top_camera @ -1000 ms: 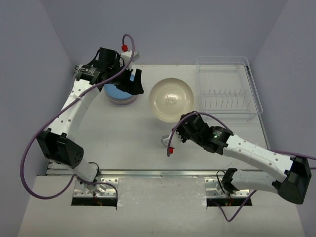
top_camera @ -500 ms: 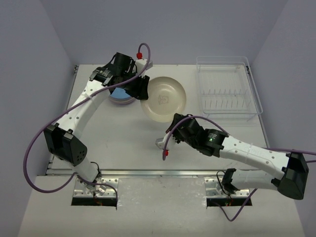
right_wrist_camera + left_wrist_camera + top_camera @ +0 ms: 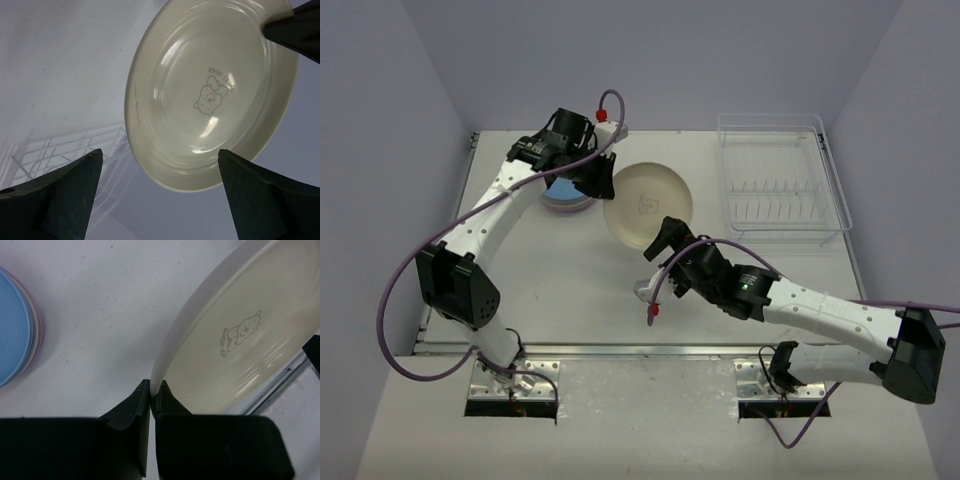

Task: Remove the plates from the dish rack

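Note:
A cream plate [image 3: 648, 205] with a small bear print hangs tilted above the table's middle. My left gripper [image 3: 605, 185] is shut on its left rim, and the left wrist view shows the jaws of the left gripper [image 3: 154, 387] pinching the thin edge of the cream plate [image 3: 240, 355]. My right gripper [image 3: 665, 238] stands open just near of the plate, apart from it. In the right wrist view the cream plate [image 3: 210, 90] sits beyond the wide-spread right gripper [image 3: 160, 152]. A stack of plates [image 3: 563, 197], blue on top, lies at the back left. The clear dish rack [image 3: 780, 180] holds no plates.
The stack of plates [image 3: 15, 345] lies close to the left of the held plate. The dish rack [image 3: 65, 150] shows faintly behind the plate in the right wrist view. Purple cables loop off both arms. Walls enclose the table on three sides.
My left gripper shut on the cream plate's rim. My right gripper opened and let go of the plate, which shifted slightly left.

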Controlling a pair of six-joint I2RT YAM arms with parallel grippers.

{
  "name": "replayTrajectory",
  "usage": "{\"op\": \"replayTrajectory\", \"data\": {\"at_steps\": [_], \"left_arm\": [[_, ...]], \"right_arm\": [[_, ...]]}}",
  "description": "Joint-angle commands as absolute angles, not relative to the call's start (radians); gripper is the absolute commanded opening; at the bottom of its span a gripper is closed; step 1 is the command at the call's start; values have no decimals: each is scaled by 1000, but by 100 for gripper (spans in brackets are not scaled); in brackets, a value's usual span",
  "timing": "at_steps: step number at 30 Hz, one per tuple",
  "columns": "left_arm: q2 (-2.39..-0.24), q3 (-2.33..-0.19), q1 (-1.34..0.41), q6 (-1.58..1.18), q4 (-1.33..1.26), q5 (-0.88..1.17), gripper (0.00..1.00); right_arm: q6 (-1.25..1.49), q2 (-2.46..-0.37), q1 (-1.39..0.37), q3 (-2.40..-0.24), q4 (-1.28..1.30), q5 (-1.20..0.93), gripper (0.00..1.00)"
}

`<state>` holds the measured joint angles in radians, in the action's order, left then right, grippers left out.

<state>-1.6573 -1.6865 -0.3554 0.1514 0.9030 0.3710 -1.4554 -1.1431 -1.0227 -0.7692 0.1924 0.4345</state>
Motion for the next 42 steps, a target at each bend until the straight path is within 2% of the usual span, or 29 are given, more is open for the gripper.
{"op": "replayTrajectory", "data": {"at_steps": [1,6,10,15,19,26,29,37,39,42], "left_arm": [[-1697,-1774,-250,140,885,455,0],[-1867,-1958,-48,110,973,480,0],[-1986,-2054,92,55,983,490,0],[-2090,-2111,149,29,962,438,0],[-2138,-2133,178,18,933,415,0],[-2222,-2164,190,12,930,402,0],[-2237,-2163,195,9,921,394,6],[-2231,-2160,207,9,887,367,35],[-2196,-2148,209,13,874,372,60],[-2091,-2078,209,29,826,399,87]], "right_arm": [[-1434,-1109,-1007,-758,98,457,99],[-1323,-1080,-947,-761,125,453,99],[-1086,-1083,-842,-833,254,402,99],[-756,-1161,-606,-1020,473,264,99],[-542,-1199,-500,-1110,578,139,99],[-361,-1199,-373,-1120,642,10,99],[-315,-1202,-334,-1139,663,-52,99],[-184,-1183,-220,-1145,672,-217,99],[-150,-1184,-163,-1152,673,-249,99],[-109,-1185,-69,-1173,681,-324,99]]}}
